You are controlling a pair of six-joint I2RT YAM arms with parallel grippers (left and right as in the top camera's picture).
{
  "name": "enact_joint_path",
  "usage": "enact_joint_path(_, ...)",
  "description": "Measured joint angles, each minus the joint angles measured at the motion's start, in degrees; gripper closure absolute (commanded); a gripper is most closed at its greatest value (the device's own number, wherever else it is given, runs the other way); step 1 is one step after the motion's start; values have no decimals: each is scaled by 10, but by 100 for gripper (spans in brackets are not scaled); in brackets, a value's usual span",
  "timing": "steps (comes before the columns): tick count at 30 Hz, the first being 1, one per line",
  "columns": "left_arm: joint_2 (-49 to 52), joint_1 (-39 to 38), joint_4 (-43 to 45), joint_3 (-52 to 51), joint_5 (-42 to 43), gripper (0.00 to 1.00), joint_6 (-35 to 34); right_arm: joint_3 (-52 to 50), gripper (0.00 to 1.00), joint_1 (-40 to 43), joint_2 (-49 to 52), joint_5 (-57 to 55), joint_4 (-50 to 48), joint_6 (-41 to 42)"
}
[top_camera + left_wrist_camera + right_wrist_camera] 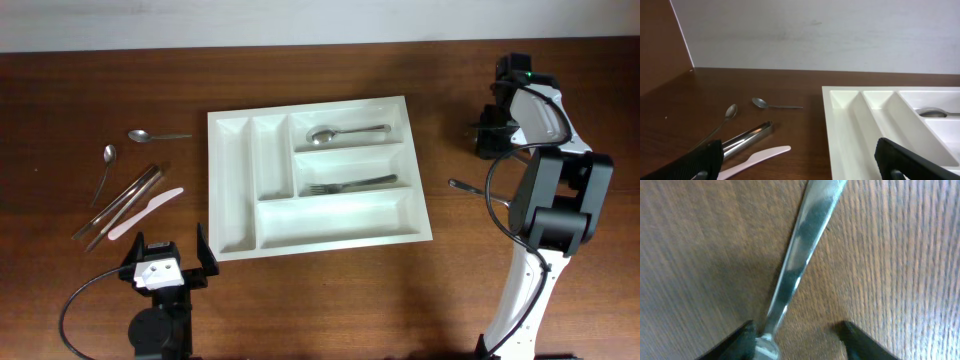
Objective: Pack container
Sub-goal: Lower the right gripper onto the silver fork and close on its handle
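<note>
Your left pincer is sitting wide open at the near side of the table and is gripping nothing. Its two black fingers are framing the bottom of the wrist view.

The tray is lying flat in the middle of the table, just ahead of that pincer and to its right. In the overhead view the tray's near left corner is sitting just beside the pincer's right-hand finger. The tray is already carrying two pieces (a spoon in the farthest long slot, a fork in the middle one). The nearest long slot and both narrow slots are showing bare white. Loose cutlery is lying on the wood to the left of the tray, among it a white knife.

Your right pincer is hanging low over the wood on the other side, where the right arm is standing well apart from the tray's right edge. Its jaws are spread partway, with a shiny metal handle running between them. The handle's lower end is lying close against one finger, with a clear gap to the other, so the pincer is not clamping it. I cannot tell whether that near finger is touching the handle.
</note>
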State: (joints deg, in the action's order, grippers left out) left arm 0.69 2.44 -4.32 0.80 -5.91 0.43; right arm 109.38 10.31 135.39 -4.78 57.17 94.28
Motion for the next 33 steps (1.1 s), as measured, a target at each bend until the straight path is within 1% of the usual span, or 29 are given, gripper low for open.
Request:
enact_joint_path(4,0,0,0,0,0,1,0,-1,62,3,0,16,2,6)
enact_joint_path(6,0,0,0,0,0,1,0,-1,64,3,0,23,2,10)
enact_joint_path(8,0,0,0,0,0,1,0,-1,70,3,0,30,3,12)
enact_joint_path(16,0,0,0,0,0,1,0,-1,75,3,0,44,17,11)
enact_joint_path(18,0,0,0,0,0,1,0,-1,78,3,0,45,18,5)
enact_joint_path(22,0,0,0,0,0,1,0,-2,84,3,0,45,22,-24)
enact_joint_path(25,0,0,0,0,0,1,0,-2,90,3,0,45,25,-52)
enact_joint_path(27,0,0,0,0,0,1,0,-2,96,3,0,44,25,-81)
enact_joint_path(33,0,0,0,0,0,1,0,-2,96,3,0,40,22,-201)
